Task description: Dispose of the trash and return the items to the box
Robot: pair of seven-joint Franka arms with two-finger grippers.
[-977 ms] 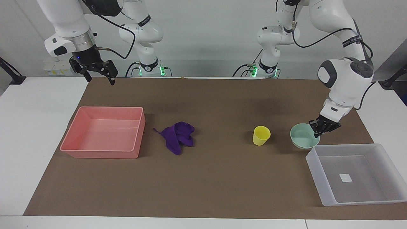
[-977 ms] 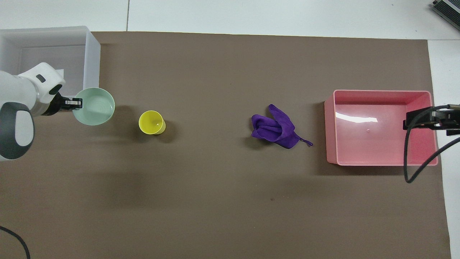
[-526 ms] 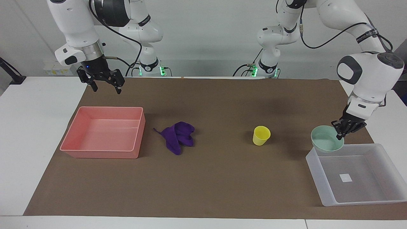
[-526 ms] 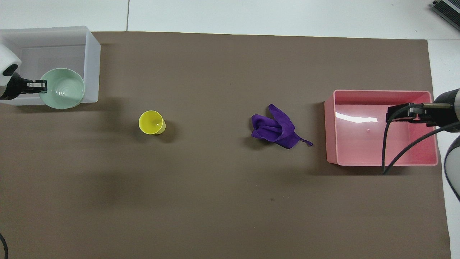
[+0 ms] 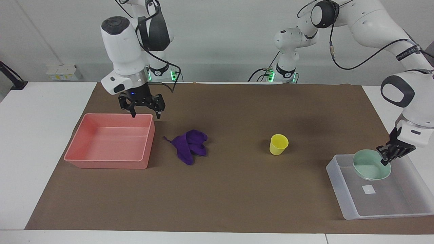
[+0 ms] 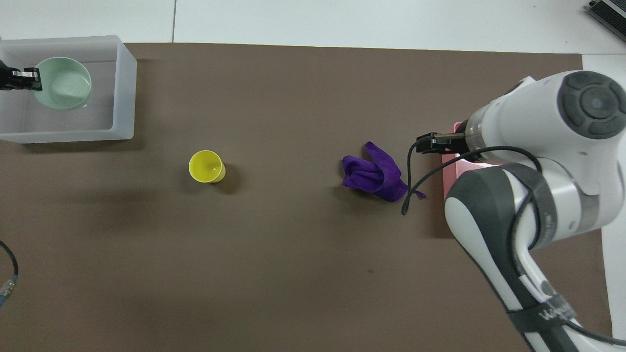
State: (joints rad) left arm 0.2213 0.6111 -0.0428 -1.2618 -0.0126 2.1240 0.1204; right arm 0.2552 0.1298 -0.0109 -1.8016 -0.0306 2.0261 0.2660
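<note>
Now your mint-green bowl [image 5: 371,165] hangs over the translucent whitish bin [image 5: 342,189], above the floor near the small white square mark [image 5: 368,189], and not yet set down as far as you can judge. A second ago it was still outside the bin, over the mat by the bin's wall nearer the robots, so the carry is all but done. Your left gripper [image 5: 387,158] has its fingers pinched shut on the bowl's rim, at the edge toward the left arm's end of the table. What remains for this item is to lower it and let go; release too high and the bowl may tip or rock inside the bin.

Just outside the bin, the yellow cup [image 5: 278,144] stands upright on the brown mat [image 5: 237,189], toward the right arm's end from the bin and untouched. It looks like the next item for the bin.

Farther from the bin that way lies the purple rag [image 5: 189,145], crumpled on the mat, beside the pink bin [image 5: 81,145].

Your right gripper [image 5: 146,114] has swung in from the table's end and now hovers over the gap between the pink bin and the rag, fingers spread wide and holding nothing. That suggests it is lining up for the rag.
</note>
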